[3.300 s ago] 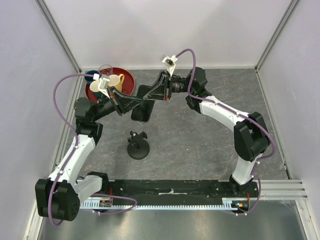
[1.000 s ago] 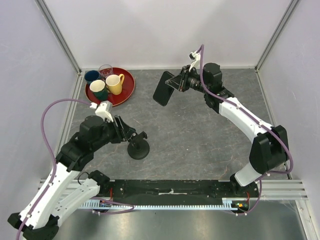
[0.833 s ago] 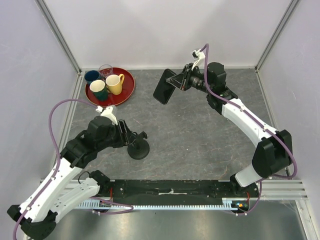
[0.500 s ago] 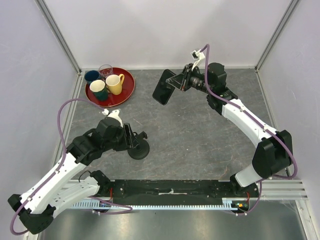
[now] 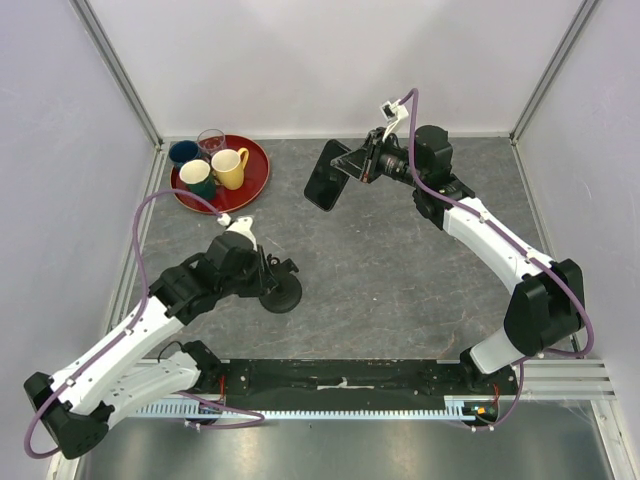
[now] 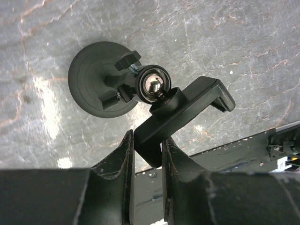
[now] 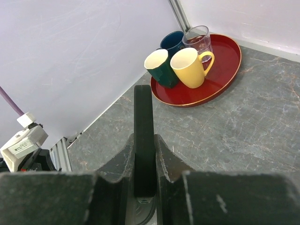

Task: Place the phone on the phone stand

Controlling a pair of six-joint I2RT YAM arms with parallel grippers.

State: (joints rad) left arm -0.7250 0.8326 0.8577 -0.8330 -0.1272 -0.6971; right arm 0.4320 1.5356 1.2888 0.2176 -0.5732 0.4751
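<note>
Phone [image 5: 326,176] held edge-on in air over far side of table [image 5: 400,270], clenched in right hand [image 5: 352,168], well apart from phone stand [image 5: 282,293]. Left hand [image 6: 147,143] pinches stand's bracket [image 6: 187,105]. Risks, as I judge: thin-edge grip slips; bracket swivels on ball joint [image 6: 152,84], spoiling alignment; red tray [image 5: 252,185] with mugs [image 5: 228,165] near.

Bright, even light from above; shadows soft, short. Left wrist view: white glare patches on table [image 6: 47,101], glint on phone stand [image 6: 153,83] ball. Both wrist views: near foreground dark, soft-focus. Right wrist: phone [image 7: 143,136] edge featureless black. Top view sharp.
</note>
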